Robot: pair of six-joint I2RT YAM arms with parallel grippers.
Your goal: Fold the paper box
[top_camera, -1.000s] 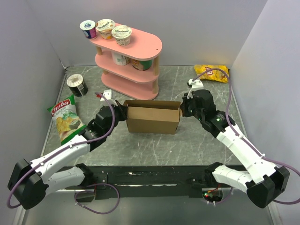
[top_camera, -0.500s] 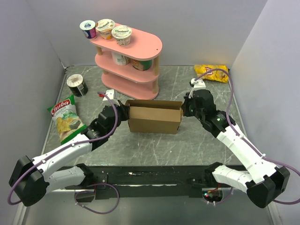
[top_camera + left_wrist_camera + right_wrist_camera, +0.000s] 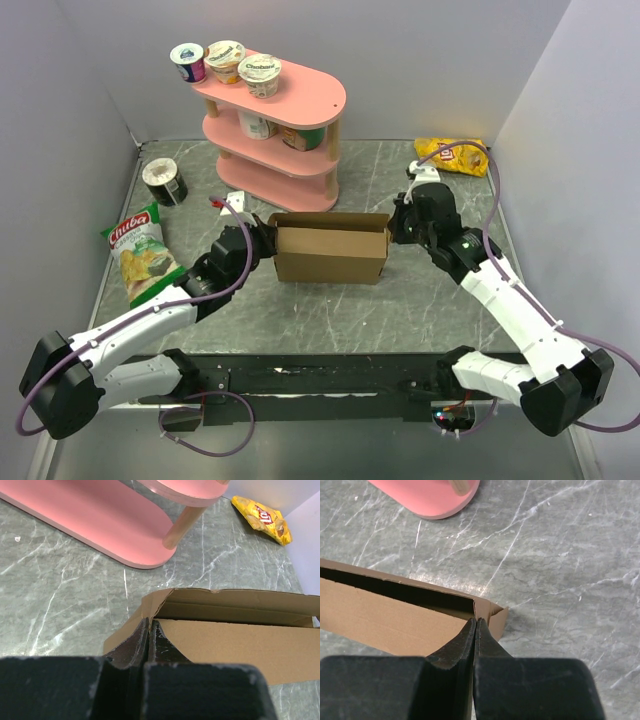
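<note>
The paper box [image 3: 330,252] is held up above the middle of the table as a shallow brown cardboard tray with its walls raised. My left gripper [image 3: 267,240] sits at its left end. In the left wrist view the left gripper [image 3: 149,622] is shut on the box's [image 3: 235,645] end wall, one finger outside and one inside. My right gripper [image 3: 391,234] is at the right end. In the right wrist view the right gripper [image 3: 475,621] is shut on the end wall at the box's [image 3: 380,615] corner, where a small flap sticks out.
A pink three-tier shelf [image 3: 275,135] with yogurt cups stands just behind the box. A green chip bag [image 3: 140,252] and a dark can [image 3: 164,182] lie at the left. A yellow snack bag [image 3: 452,155] lies at the back right. Walls enclose the table.
Both arms have shifted slightly to the right and away from me, carrying the box a little that way. Both grips stay shut.
</note>
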